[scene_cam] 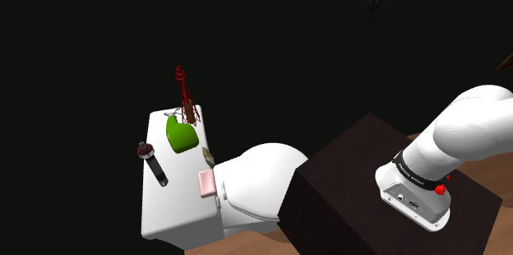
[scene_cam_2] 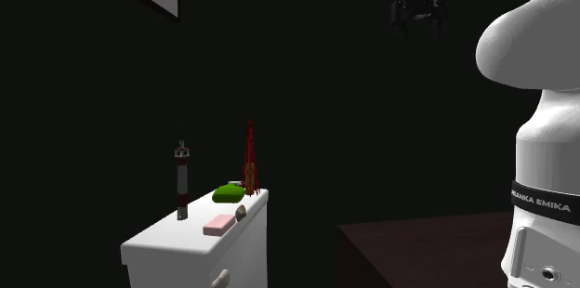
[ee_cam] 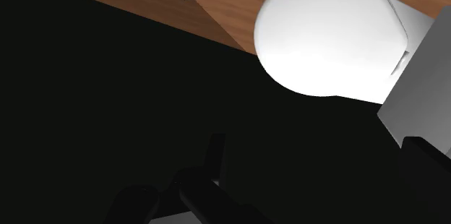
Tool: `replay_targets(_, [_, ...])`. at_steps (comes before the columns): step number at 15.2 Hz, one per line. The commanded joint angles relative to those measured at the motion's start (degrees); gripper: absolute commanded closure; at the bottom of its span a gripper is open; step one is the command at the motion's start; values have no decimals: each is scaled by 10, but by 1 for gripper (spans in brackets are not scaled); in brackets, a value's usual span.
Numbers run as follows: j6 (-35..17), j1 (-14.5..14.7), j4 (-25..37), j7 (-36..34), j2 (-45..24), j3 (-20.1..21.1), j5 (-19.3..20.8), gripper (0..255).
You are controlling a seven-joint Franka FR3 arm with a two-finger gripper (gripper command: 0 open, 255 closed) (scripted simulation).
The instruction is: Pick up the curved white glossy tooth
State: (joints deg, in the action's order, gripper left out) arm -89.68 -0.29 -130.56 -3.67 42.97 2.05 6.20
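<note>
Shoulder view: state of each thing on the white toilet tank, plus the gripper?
Black two-finger gripper: open, empty, raised high.
Small pale curved tooth: lying on the white tank lid by its edge, untouched.
Black cylinder with a red and white top: standing upright.
Dark red spiky object: upright.
Green rounded lump: resting on the lid.
Pink flat block: lying flat.

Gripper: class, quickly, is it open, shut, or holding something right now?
Gripper: open, fingers apart, holding nothing.
</note>
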Motion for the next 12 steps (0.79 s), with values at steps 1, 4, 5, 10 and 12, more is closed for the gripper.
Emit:
replay_targets(1, [0, 0, 0, 0, 0, 0, 0, 0])
replay_targets(4, [-42, 9, -32, -25, -15, 18, -18, 0])
replay_targets(5, [-56, 13, -41, -34, -21, 24, -24, 0])
replay_targets(10, [-131, 29, -78, -74, -63, 57, -52, 0])
replay_targets(12, [-162, 36, -89, -89, -85, 70, -62, 0])
